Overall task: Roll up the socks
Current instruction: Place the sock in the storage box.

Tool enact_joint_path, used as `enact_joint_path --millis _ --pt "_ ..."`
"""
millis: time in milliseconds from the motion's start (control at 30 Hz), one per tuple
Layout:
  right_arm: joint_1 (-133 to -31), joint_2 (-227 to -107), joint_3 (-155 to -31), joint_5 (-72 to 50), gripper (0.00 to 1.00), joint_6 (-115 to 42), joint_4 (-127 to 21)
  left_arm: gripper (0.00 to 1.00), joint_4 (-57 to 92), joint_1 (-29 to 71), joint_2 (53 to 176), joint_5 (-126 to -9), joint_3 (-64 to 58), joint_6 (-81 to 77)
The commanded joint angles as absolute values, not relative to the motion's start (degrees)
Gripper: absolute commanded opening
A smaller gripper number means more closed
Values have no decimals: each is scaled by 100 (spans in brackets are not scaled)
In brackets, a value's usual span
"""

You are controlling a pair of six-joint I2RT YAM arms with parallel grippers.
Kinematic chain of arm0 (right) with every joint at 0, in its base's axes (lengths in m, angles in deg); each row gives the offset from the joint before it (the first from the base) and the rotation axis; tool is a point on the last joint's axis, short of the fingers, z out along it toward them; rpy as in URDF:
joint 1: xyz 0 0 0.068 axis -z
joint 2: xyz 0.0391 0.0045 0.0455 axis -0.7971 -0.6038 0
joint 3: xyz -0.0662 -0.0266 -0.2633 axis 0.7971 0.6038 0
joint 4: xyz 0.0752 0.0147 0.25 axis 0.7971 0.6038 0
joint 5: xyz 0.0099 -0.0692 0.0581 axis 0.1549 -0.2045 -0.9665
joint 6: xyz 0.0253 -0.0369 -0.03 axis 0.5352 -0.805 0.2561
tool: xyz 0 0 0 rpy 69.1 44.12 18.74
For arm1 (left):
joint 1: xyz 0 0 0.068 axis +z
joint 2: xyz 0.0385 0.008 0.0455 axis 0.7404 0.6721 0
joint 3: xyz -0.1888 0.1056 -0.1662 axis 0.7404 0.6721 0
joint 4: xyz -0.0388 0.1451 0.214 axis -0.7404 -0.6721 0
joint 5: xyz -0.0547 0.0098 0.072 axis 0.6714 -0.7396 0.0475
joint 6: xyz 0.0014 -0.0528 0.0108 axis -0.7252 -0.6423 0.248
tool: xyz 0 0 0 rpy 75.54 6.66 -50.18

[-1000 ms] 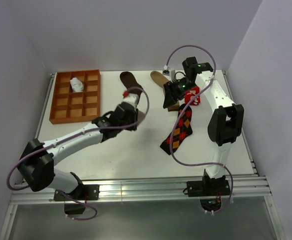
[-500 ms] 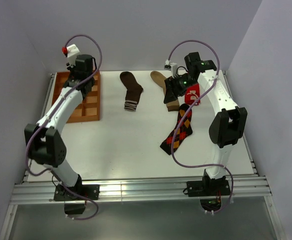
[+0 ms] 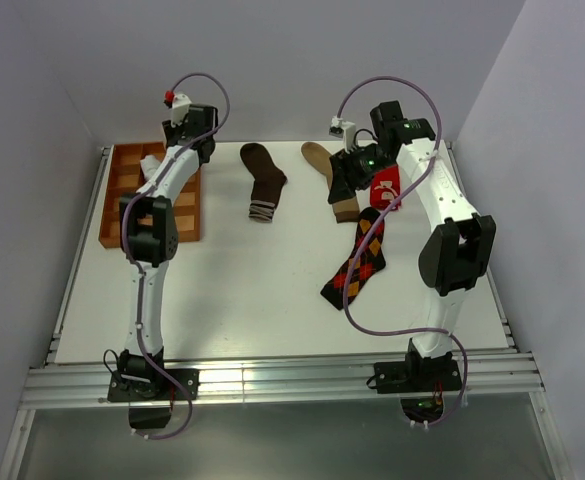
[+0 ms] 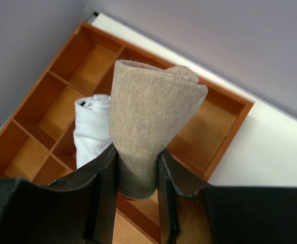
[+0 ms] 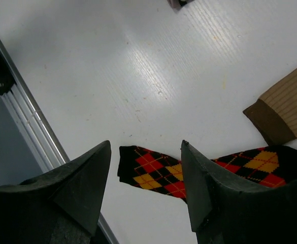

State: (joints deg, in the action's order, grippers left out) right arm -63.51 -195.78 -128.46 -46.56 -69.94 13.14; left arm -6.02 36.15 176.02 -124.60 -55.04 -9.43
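Left wrist view: the left gripper (image 4: 136,170), half closed, clamps a rolled beige sock (image 4: 148,112) (axis pointing out from it) above the tray (image 4: 234,114), beside the compartment holding the white roll (image 4: 90,127). The right gripper (image 5: 145,173) gapes empty over the argyle sock (image 5: 252,165).

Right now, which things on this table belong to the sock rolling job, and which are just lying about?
Part of the job:
rolled beige sock, gripped by the left end effector
rolled white sock
dark brown sock
tan sock
red sock
argyle sock
orange-brown gridded tray, with the white sock in it

Just lying about:
nothing
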Motion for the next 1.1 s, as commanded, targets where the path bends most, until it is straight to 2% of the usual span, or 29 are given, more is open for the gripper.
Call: enact_joint_path --millis 0,200,767,1067 --pt "-6314 -19490 -12791 -4752 64 -7115 1159 0 -1438 3643 17848 -12607 -6341 -912" --pt "-6323 -19640 -12721 -4902 64 -7159 1159 0 -1334 3652 17490 -12502 -5429 -896" --pt "-6314 -19719 -12598 -5007 64 -7194 1133 0 -2212 3643 17823 -11536 -5481 -1010" --pt "-6314 -19666 -12466 -5007 63 -7194 1089 0 -2651 3783 18174 -10763 -5893 -1255"
